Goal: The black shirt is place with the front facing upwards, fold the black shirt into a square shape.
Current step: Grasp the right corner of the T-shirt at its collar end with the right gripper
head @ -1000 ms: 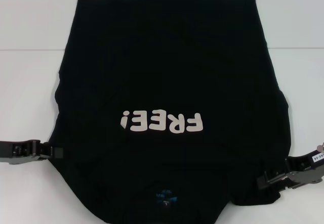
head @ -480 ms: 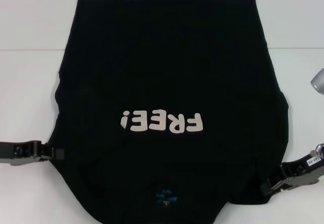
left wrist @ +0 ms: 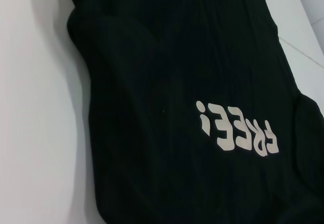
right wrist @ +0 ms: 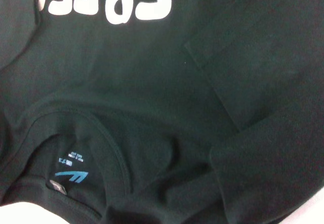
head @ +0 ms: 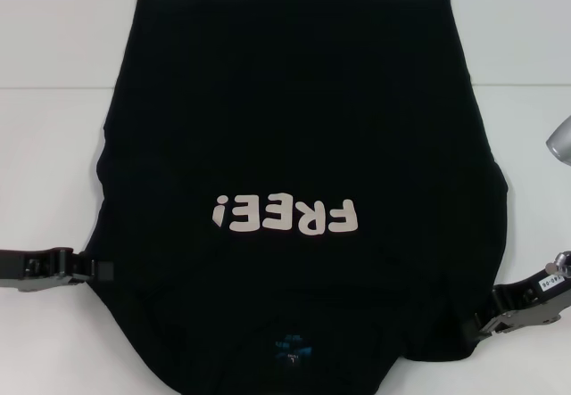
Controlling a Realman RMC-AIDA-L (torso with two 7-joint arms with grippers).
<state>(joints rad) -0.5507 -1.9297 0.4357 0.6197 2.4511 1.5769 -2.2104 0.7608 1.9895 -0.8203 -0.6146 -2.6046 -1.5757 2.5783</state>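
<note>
White table and a metal object

The white table (head: 53, 163) has a faint seam running across its far half; a small grey metal cylinder (head: 560, 141) shows at its right edge.

left gripper (head: 100, 271): black, blocky links | right gripper (head: 479, 325): black-and-silver, white printed label

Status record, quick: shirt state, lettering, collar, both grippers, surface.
shirt: black shirt spread on the white table, front up, both sleeves already folded in over the body
lettering: white FREE!, upside down in the head view
collar: at the robot's near edge, blue neck label showing
left gripper: left gripper at the shirt's left near edge
right gripper: right gripper at the shirt's right near corner
surface: bare white on both sides
</note>
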